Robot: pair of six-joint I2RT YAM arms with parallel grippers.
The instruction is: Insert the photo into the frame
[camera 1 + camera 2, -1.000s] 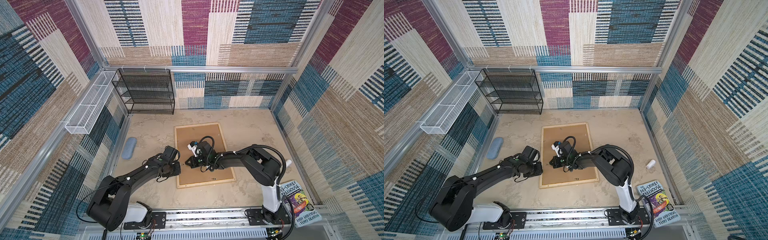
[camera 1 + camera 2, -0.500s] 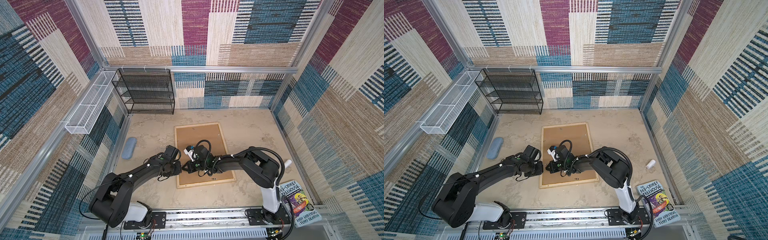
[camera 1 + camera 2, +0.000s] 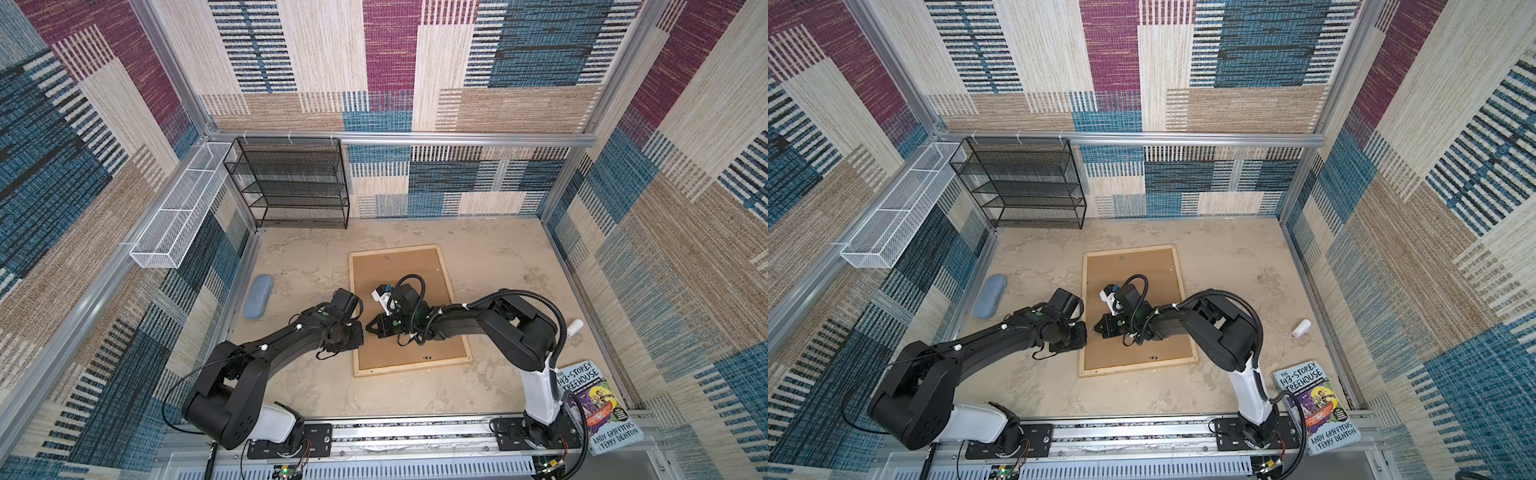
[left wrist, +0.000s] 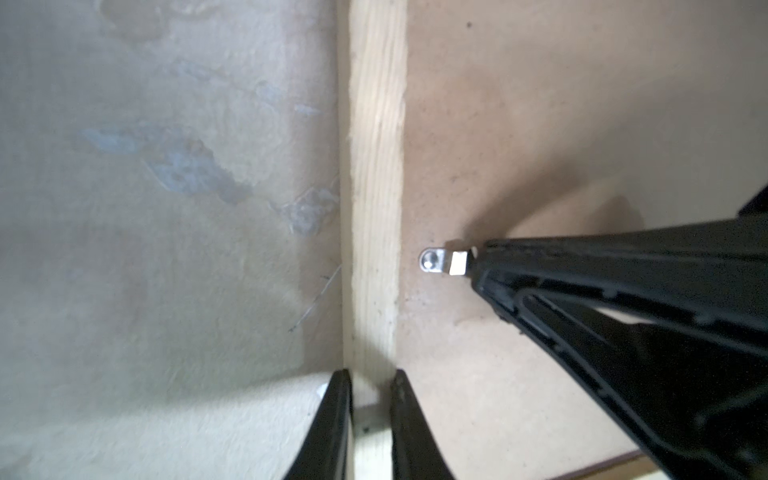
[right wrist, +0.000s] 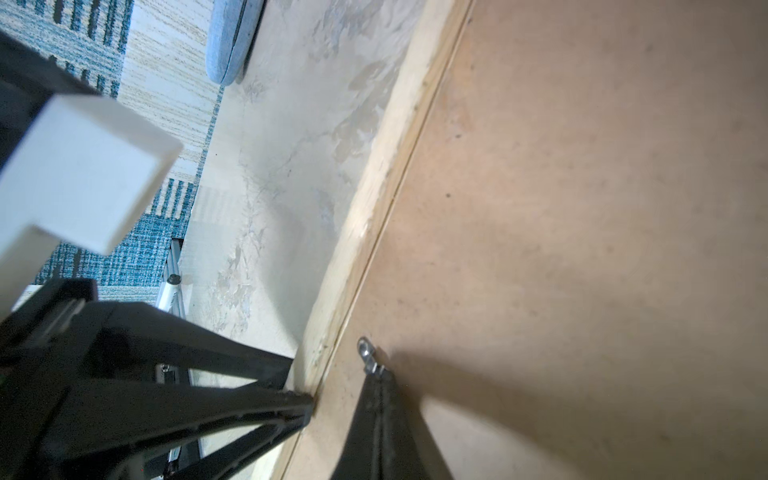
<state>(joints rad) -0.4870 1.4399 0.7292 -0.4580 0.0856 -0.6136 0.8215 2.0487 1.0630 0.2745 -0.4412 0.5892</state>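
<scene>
The left end effector point(image 4: 371, 386) clamped the face-down frame's point(image 4: 376, 166) long left rail while the shut right end effector's point(image 4: 482, 266) tip touched the backing board's point(image 4: 540, 104) metal tab point(image 4: 432, 262) just inboard; no photo showed.

Materials up close
The frame point(image 4: 376, 166) is showing pale, rough-grained bare wood; the board point(image 4: 561, 104) is looking matt brown and speckled; the tab point(image 4: 432, 262) is gleaming like bright metal; the table point(image 4: 166, 249) is looking matt and mottled; the right gripper point(image 4: 478, 266) is looking like matt black plastic.
</scene>
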